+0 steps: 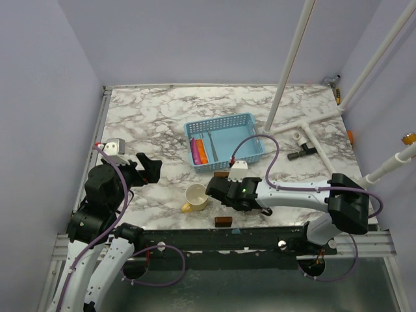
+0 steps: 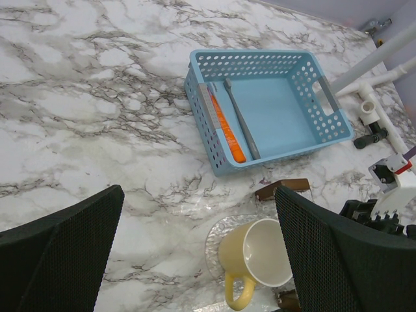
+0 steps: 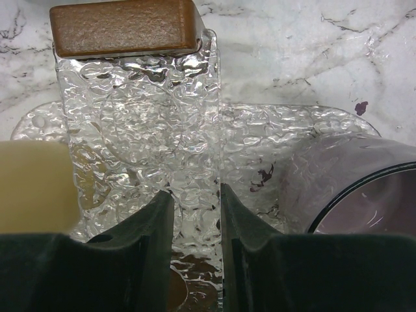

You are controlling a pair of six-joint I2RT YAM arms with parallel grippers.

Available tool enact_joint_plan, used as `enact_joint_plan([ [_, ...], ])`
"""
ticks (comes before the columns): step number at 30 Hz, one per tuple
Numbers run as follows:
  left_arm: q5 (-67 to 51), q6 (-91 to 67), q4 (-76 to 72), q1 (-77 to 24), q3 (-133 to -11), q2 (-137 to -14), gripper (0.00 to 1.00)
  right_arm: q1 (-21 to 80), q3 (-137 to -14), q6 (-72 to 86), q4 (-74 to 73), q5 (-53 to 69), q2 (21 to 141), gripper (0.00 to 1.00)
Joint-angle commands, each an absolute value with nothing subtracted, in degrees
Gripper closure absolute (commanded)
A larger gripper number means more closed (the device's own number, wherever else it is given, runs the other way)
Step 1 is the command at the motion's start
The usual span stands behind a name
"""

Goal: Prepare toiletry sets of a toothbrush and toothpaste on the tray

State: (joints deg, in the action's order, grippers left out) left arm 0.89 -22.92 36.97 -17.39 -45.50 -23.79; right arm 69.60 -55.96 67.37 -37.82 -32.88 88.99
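Note:
The light blue basket (image 1: 221,119) stands mid-table and holds a pink tube (image 1: 195,151), an orange tube (image 1: 203,151) and a thin toothbrush (image 1: 211,144) side by side at its left end. The left wrist view shows the basket (image 2: 331,110), the orange tube (image 2: 227,130) and the toothbrush (image 2: 240,120). My left gripper (image 1: 149,168) (image 2: 198,190) is open and empty, left of the basket. My right gripper (image 1: 211,190) (image 3: 195,195) is low by the yellow mug, its jaws nearly together on a clear textured plastic piece (image 3: 143,123).
A yellow mug (image 1: 196,197) (image 2: 257,257) stands upright on the clear plastic. A brown block (image 1: 221,174) (image 3: 123,26) sits just past my right fingers, another (image 1: 223,221) near the front edge. A purple-grey mug (image 3: 364,195) is at the right. White pipes (image 1: 305,123) stand back right.

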Motion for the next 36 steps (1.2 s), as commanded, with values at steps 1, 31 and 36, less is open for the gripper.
enact_joint_plan([
  [1, 0.0, -22.6, 37.4, -17.8, -44.7, -23.9, 0.01, 68.4, -54.9, 66.4, -36.5, -33.4, 90.4, 0.99],
  [31, 0.3, -22.5, 37.5, -17.8, -44.8, -24.5, 0.01, 63.9, -55.8, 54.6, -33.0, -32.1, 93.6, 0.99],
  [36, 0.5, -22.5, 37.5, -17.8, -44.9, -24.7, 0.01, 62.7, -55.7, 51.8, -32.1, -30.8, 94.4, 0.99],
])
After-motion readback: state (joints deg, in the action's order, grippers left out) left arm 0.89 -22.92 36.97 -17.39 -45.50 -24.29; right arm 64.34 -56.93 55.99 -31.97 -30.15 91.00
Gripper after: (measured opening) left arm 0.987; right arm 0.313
